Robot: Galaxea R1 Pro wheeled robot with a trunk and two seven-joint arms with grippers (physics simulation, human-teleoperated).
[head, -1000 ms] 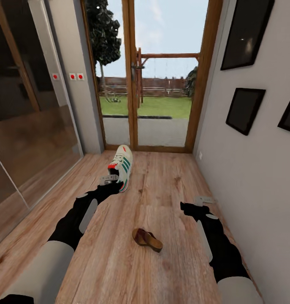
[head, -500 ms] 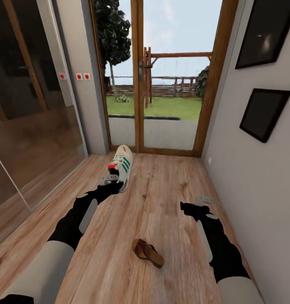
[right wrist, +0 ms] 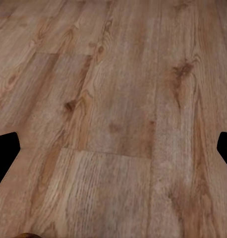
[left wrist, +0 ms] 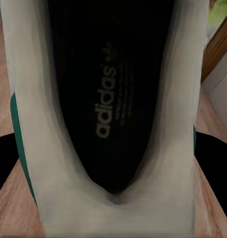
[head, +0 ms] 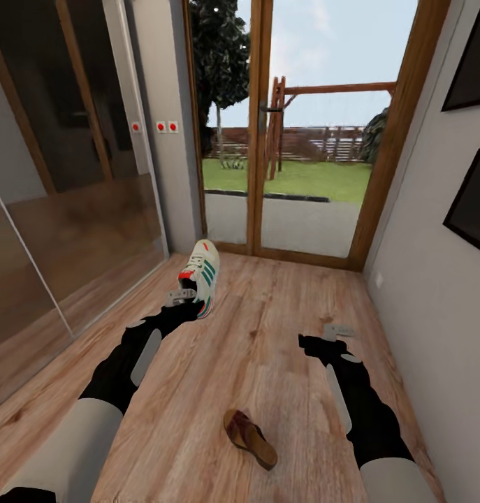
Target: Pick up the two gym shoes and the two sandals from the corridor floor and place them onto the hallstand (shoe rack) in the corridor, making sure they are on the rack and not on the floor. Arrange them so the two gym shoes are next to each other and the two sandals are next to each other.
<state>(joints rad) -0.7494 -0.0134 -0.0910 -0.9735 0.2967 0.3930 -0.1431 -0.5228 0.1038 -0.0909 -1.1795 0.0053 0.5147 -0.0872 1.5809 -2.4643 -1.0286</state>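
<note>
Starting at the far left, glossy dark mirrored wardrobe doors line the corridor, and just right of them the left gripper has its jaws clamped on the heel end of a cream-white lace-up gym shoe with green side stripes and a red-orange heel tab, carried clear of the warm brown wood-plank floor with its toe pointing toward the wood-framed glass door at the far end. The left wrist view looks straight down into its dark, logo-printed insole. I judge this shoe light, with a soft collar that gives under pressure, so the stiffer heel counter is the sensible hold. Near the middle, a dark brown leather open sandal with a tan footbed lies on the floor; it looks light, flat and flexible, best pinched across the sole edge or strap. Further right, the right gripper hovers with jaws spread and empty.
</note>
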